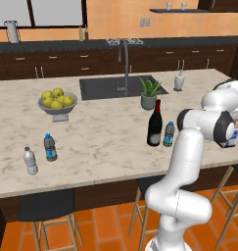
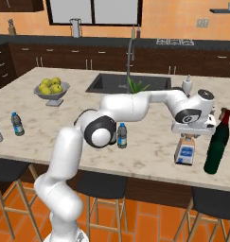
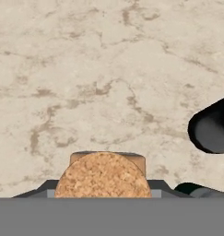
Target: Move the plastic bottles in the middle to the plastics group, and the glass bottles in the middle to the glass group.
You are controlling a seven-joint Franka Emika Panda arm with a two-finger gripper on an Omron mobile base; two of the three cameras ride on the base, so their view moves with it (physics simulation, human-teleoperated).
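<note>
My gripper (image 2: 191, 133) is shut on the tan cap of the squat pale glass bottle (image 2: 185, 152) with a blue-white label, whose base is at or just above the counter. Beside it, to the right, stands the glass group's dark bottle (image 2: 216, 144) with a reddish top. From above, the cork cap (image 3: 102, 177) sits between my fingertips, with the dark bottle (image 3: 210, 131) to the right. The tall wine bottle (image 1: 154, 125) and the blue-capped plastic bottle (image 1: 168, 134) stand mid-counter. The plastics group stands far left: a blue-capped bottle (image 1: 50, 147) and a white-capped one (image 1: 30, 161).
A bowl of yellow-green fruit (image 1: 57, 102) sits on the left of the counter. A sink (image 1: 115, 87) with a tall faucet lies at the back, with a potted plant (image 1: 149, 94) and a soap dispenser (image 1: 178, 81) beside it. Stools stand under the near counter edge (image 1: 91, 184).
</note>
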